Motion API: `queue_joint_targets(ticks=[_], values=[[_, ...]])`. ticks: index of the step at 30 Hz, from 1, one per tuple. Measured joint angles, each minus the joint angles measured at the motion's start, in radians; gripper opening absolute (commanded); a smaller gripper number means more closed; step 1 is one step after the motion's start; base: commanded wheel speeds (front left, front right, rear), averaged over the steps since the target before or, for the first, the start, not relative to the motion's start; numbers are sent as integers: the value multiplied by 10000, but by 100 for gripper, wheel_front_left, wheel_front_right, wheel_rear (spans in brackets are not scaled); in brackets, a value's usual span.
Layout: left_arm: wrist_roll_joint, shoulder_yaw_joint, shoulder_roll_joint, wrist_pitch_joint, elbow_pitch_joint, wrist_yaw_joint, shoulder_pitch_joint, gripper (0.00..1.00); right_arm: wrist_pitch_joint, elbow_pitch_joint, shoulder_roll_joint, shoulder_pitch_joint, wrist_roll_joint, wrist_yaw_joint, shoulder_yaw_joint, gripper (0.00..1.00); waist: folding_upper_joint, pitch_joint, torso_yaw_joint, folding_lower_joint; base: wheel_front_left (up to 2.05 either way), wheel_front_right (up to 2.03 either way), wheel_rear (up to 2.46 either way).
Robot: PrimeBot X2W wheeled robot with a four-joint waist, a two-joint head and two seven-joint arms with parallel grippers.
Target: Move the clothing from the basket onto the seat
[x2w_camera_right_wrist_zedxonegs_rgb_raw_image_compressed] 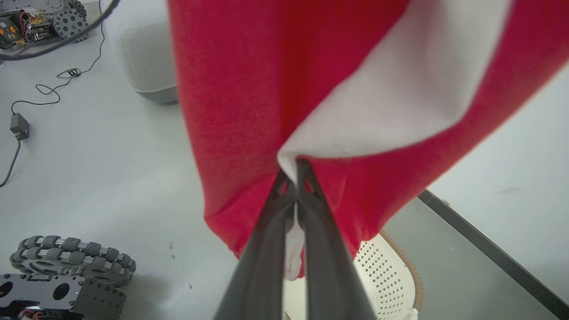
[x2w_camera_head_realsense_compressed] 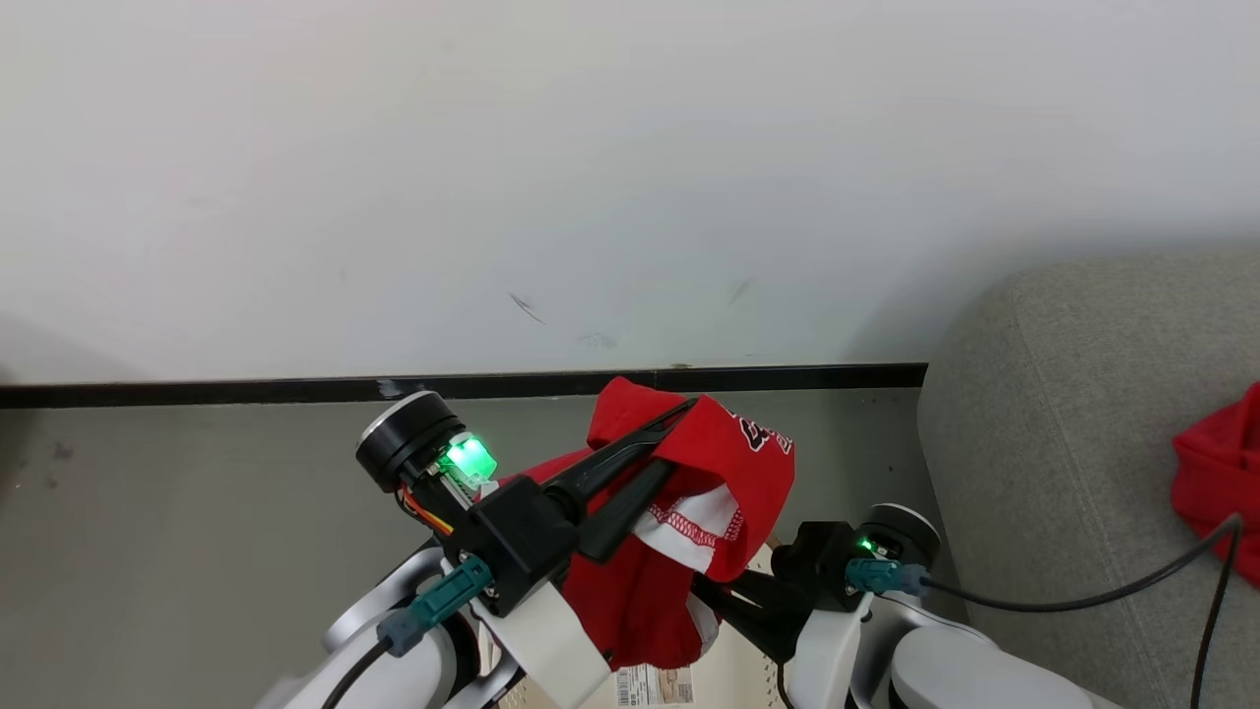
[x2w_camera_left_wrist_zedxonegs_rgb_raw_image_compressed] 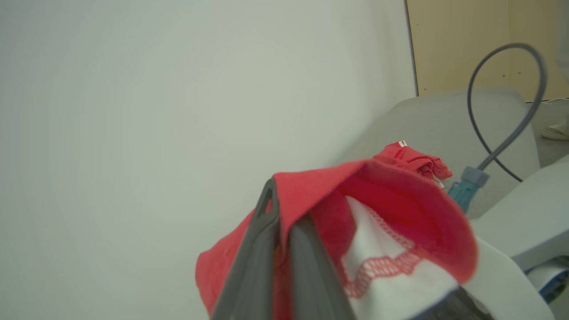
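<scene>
1. The left gripper [x2w_camera_head_realsense_compressed: 674, 433] is clamped tight on a red garment [x2w_camera_head_realsense_compressed: 733, 483]. A fold of the fabric is pinched between its two dark fingers, and the rest drapes over and below them.
2. The right gripper [x2w_camera_right_wrist_zedxonegs_rgb_raw_image_compressed: 294, 180] is pressed closed on a lower part of the same garment, where the red cloth meets a white panel.
3. The garment has white trim with red stitching and a fragment of dark print. It hangs clear in the air between the two grippers.
4. The basket [x2w_camera_right_wrist_zedxonegs_rgb_raw_image_compressed: 391, 275] stands on the floor [x2w_camera_right_wrist_zedxonegs_rgb_raw_image_compressed: 111, 155] directly beneath the garment. Its perforated wall and brown rim are visible, as is a paper label [x2w_camera_head_realsense_compressed: 653, 684].
5. The seat [x2w_camera_head_realsense_compressed: 1063, 414] lies to the right, apart from the held garment.
6. A second red garment [x2w_camera_head_realsense_compressed: 1216, 483] rests crumpled on the seat.
</scene>
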Motion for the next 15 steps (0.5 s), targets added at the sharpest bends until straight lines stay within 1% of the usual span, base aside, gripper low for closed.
queue_joint_targets(ticks=[2, 8, 10, 15], values=[[-44, 48, 0, 54, -6, 6, 92, 0, 0, 10, -35, 0, 109, 0, 119, 0, 0, 18, 50, 0, 0, 0, 0], [-295, 485, 109, 128, 88, 305, 477, 0, 0, 25, -460, 0, 314, 0, 79, 0, 0, 98, 50, 1, 0, 0, 0], [-378, 633, 157, 127, 190, 414, 630, 0, 0, -19, -608, 7, 337, 0, -155, 0, 0, 111, -1, 0, 0, 0, 0], [-602, 930, 196, 36, 456, 648, 1036, 0, 0, -330, -991, 25, 424, 0, -1135, 0, 0, 131, -183, 0, 0, 0, 0]])
